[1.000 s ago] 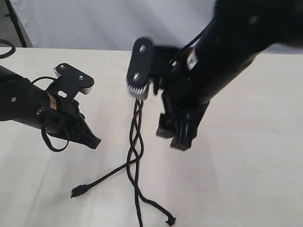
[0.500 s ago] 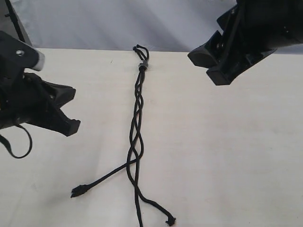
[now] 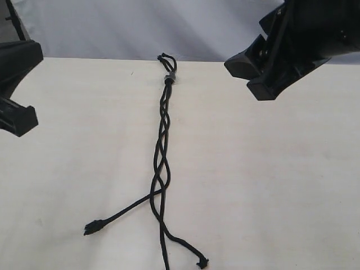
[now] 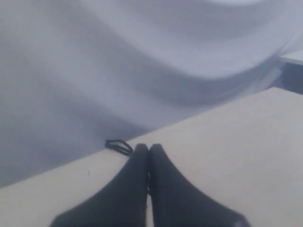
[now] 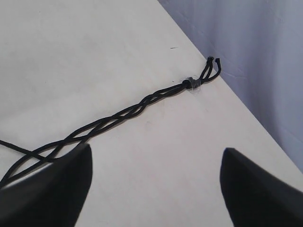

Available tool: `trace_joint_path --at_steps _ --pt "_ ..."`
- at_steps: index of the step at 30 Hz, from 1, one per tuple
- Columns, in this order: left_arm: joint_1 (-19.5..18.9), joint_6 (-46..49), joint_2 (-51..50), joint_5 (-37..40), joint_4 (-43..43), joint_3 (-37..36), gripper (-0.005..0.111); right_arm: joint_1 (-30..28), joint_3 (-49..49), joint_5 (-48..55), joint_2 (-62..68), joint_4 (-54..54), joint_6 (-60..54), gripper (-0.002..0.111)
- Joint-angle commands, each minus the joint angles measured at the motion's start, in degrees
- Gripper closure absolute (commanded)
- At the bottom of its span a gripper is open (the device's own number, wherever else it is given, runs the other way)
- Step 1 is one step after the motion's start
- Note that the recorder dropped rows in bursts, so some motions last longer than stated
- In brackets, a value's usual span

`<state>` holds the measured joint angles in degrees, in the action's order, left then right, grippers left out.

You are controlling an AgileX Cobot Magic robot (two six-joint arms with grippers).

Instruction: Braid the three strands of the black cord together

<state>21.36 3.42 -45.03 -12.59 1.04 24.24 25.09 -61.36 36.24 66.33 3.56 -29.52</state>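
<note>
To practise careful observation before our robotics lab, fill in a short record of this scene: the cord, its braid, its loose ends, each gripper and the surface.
cord: black cord lying flat, held by nothing
knot: small knot with a short loop beyond it, near the far table edge
braid: loosely crossed from the knot down most of the length
loose ends: three strands fan apart at the near end; one runs out of view
left gripper: shut, empty
right gripper: open, empty, clear of the cord
surface: pale table
</note>
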Motion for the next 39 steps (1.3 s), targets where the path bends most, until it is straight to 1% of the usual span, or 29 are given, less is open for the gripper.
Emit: trace_joint_path --at_steps 1,3,6,8,9,12,13,15,16,18,19,23,25,29,35,39 --pt "-0.07 -0.21 3.31 0.53 0.32 -0.34 0.105 -0.43 0.14 -0.77 -0.27 -0.02 0.42 0.037" --pt "-0.07 -0.05 5.98 2.65 0.6 -0.94 0.105 -0.43 0.14 -0.77 -0.27 -0.02 0.42 0.037" --pt "-2.64 -1.5 12.79 2.44 1.35 -5.55 0.105 -0.33 0.14 -0.92 -0.27 0.28 0.42 0.037" --pt "-6.46 -2.95 18.93 2.44 1.35 -10.24 0.105 -0.33 0.14 -1.36 -0.27 0.45 0.42 0.037" --pt "-9.09 -2.95 21.58 2.44 1.35 -12.12 0.105 -0.33 0.14 -1.36 -0.27 0.75 0.32 0.037" --pt "-18.19 -2.95 31.2 2.44 1.35 -17.83 0.105 -0.33 0.14 -1.36 -0.27 1.32 0.45 0.037" --pt "-22.04 -2.95 33.99 2.44 1.35 -19.04 0.105 -0.33 0.14 -1.36 -0.27 1.32 0.45 0.037" --pt "-26.33 -3.08 38.48 2.44 1.35 -20.67 0.105 -0.33 0.14 -1.36 -0.27 1.32 0.45 0.037" --pt "-29.08 -3.42 41.08 2.56 1.35 -21.43 0.105 -0.33 0.14 -1.36 -0.27 1.32 0.45 0.037" --pt "-32.12 -3.9 44.09 2.72 1.35 -22.17 0.105 -0.33 0.14 -1.36 -0.27 1.32 0.45 0.037" --pt "-32.68 -4.01 45.03 2.88 1.35 -22.51 0.105 -0.33 0.14 -1.36 -0.27 1.32 0.45 0.037" --pt "-32.68 -3.89 45.03 1.7 1.35 -24.24 0.105 -0.33 0.14 -1.36 -0.27 1.32 0.45 0.037" --pt "-32.68 -3.89 45.03 6.86 1.35 -24.24 0.105 -0.33 0.14 -1.47 -0.27 1.32 0.45 0.037" --pt "-32.68 -3.89 45.03 12.11 -0.42 -24.24 0.105 -0.33 0.14 -1.6 -0.27 1.32 0.45 0.037" --pt "-32.68 -4.13 45.03 26.81 -0.42 -24.24 0.105 -0.33 0.14 -1.6 -0.27 1.32 0.45 0.037" --pt "-32.68 -4.12 45.03 27.33 -1.65 -24.24 0.105 -0.33 0.14 -1.59 -0.27 1.32 0.31 0.037"
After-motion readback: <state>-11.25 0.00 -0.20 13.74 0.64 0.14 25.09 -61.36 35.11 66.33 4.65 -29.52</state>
